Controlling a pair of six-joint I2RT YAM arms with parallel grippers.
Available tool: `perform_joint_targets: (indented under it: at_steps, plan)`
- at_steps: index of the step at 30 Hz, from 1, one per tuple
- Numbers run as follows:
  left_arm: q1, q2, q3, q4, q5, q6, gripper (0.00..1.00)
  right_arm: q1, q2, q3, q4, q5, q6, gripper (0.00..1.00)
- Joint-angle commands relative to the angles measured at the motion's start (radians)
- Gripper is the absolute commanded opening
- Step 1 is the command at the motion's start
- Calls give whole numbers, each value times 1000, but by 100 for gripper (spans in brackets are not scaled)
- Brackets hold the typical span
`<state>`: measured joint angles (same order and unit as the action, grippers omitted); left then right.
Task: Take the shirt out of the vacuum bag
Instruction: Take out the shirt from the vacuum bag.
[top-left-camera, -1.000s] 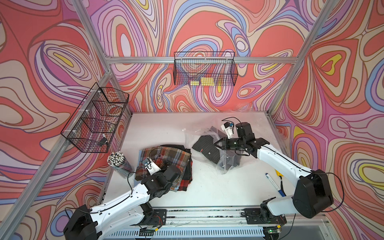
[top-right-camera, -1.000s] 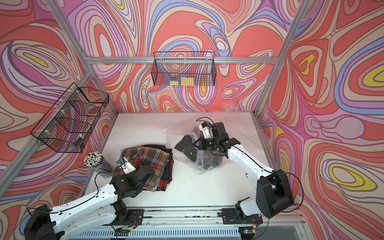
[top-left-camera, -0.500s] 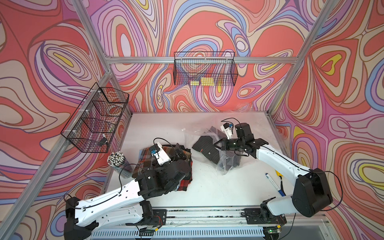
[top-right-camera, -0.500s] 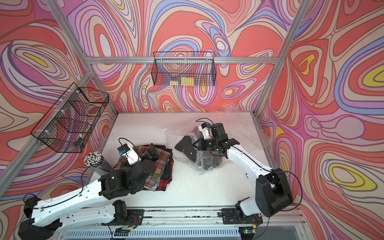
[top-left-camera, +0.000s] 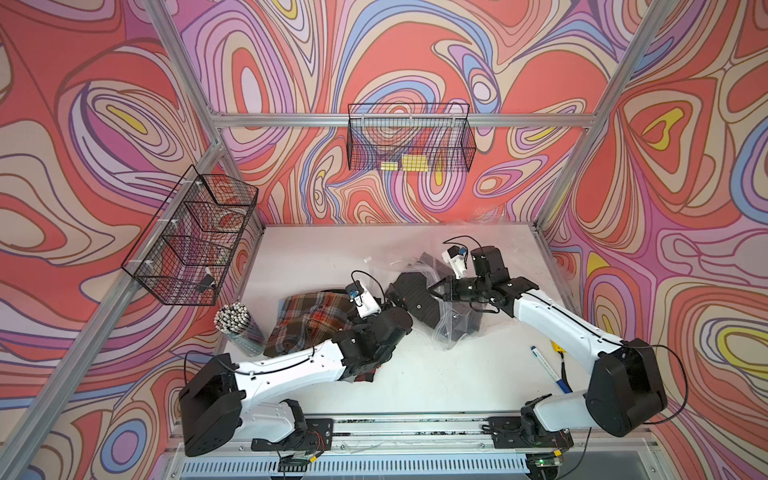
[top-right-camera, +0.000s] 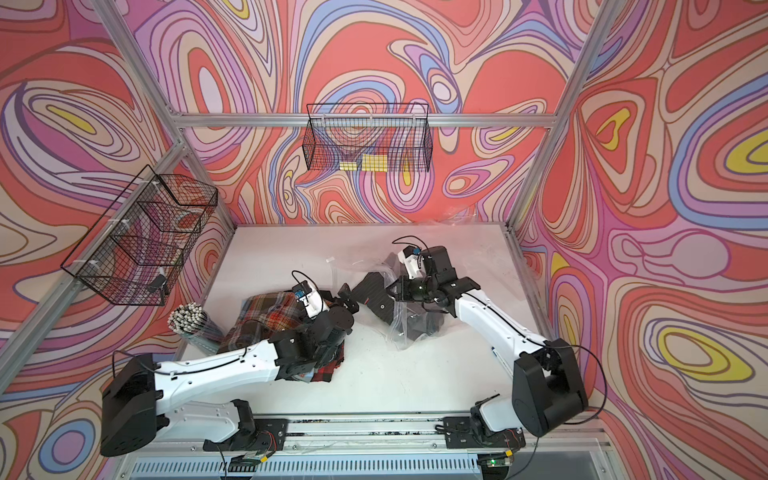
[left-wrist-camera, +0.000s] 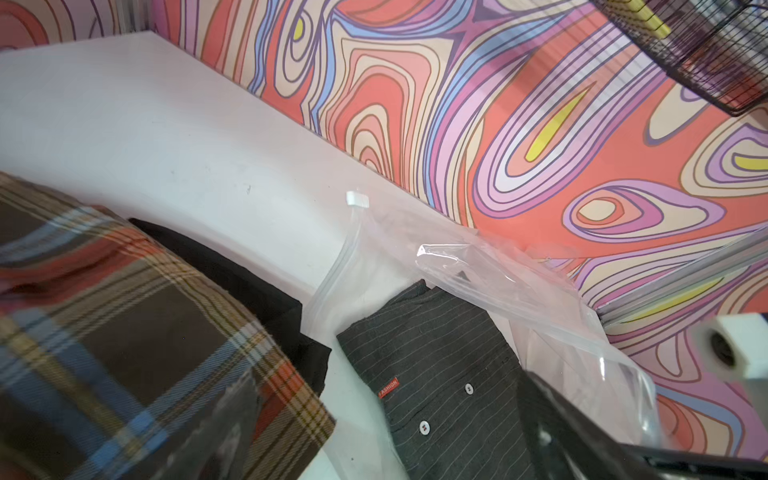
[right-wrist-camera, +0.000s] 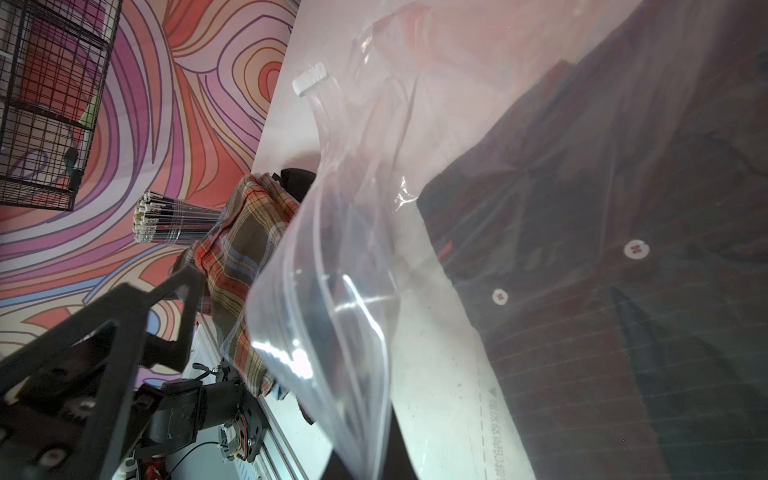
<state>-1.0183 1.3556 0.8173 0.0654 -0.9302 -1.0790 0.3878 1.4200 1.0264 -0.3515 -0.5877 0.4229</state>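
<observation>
I'm pinching the vacuum bag (top-left-camera: 441, 332), right of frame centre, with the right fingers (top-left-camera: 439, 287) clenched; the left fingers (top-right-camera: 344, 291) are hanging released beside the dark striped shirt (top-left-camera: 415, 300) still lying inside the open bag.

Bright, even light, soft shadows, white glare on the vacuum bag (right-wrist-camera: 300, 358) (wrist views), near plaid cloth (left-wrist-camera: 124, 332) blurred.

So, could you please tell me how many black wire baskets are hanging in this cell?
2. One black wire basket hangs from the back wall's rail; a second black wire basket hangs from the left side rail. None seems hidden.
</observation>
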Motion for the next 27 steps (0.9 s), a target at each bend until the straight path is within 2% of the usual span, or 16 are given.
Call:
perform_joint_targets:
  at_steps: [1, 5, 9, 13, 19, 27]
  plan:
    - [40, 88, 22, 172, 147, -42, 99, 4, -40, 5, -19, 8, -19, 0]
    - [116, 223, 58, 306, 340, -37, 99, 4, -63, -10, -26, 18, -27, 0]
    - [131, 310, 115, 288, 360, -46, 99, 4, -78, -22, -16, 14, -21, 0]
    - [163, 407, 155, 331, 505, -87, 99, 5, -81, -30, -7, 11, -21, 0]
    - [171, 471, 153, 360, 546, -170, 99, 4, -76, -42, 2, 5, -21, 0]
    - [156, 542, 181, 375, 569, -203, 99, 3, -66, -25, -4, -2, -23, 0]
